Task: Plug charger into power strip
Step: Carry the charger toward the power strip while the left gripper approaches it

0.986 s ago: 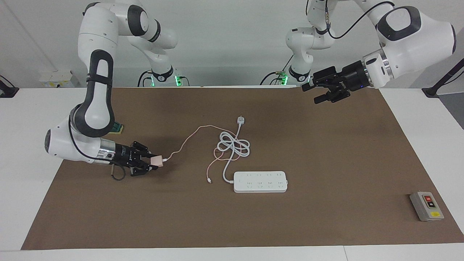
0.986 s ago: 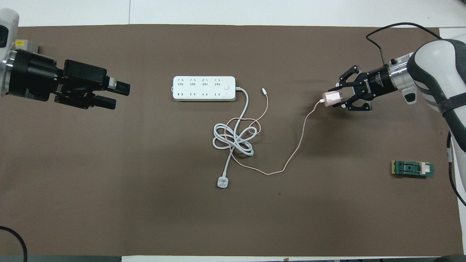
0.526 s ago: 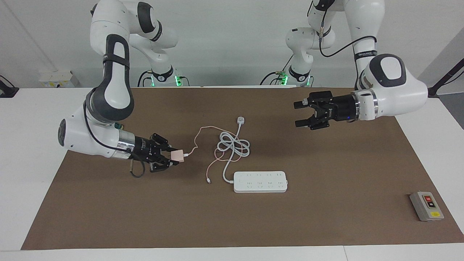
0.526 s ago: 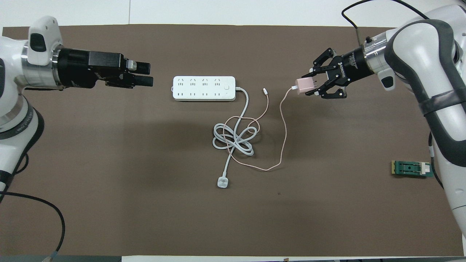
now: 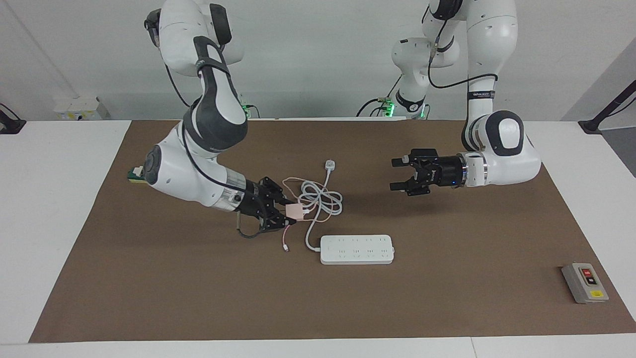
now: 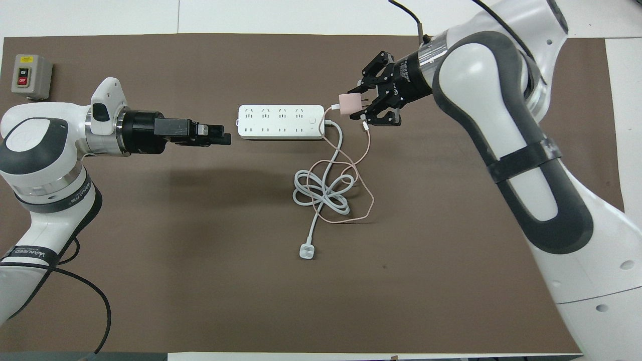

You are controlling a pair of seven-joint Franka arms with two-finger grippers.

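Carry step: right gripper (image 5: 289, 215) pinching charger (image 5: 297, 211), mid-frame, near power strip (image 5: 357, 249); left gripper (image 5: 399, 174) spread, hovering; next align prongs over socket

The charger (image 5: 297, 211), a small pale-pink cube, hangs in the air over the mat at the cord end of the power strip (image 5: 357, 249), prongs showing in the overhead view, and its thin pink cable trails down into loops across the coiled white cord. The power strip lies flat on the brown mat, long and white, sockets up
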